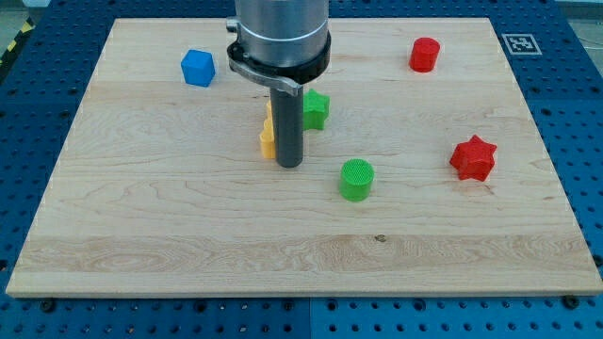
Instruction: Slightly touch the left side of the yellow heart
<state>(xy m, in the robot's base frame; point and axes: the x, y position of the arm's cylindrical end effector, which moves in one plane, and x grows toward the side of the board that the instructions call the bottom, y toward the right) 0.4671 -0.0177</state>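
Note:
The yellow heart (268, 140) lies near the board's middle, mostly hidden behind my rod; only its left edge shows. My tip (289, 166) rests on the board right in front of it, at its right and lower side, and looks to be touching or nearly touching it. A green star (316, 109) sits just to the upper right of the rod, partly hidden by it.
A blue cube (198, 68) lies at the upper left. A red cylinder (424, 55) is at the upper right. A red star (472, 158) is at the right. A green cylinder (356, 179) lies right of my tip. The wooden board (188, 245) sits on a blue perforated table.

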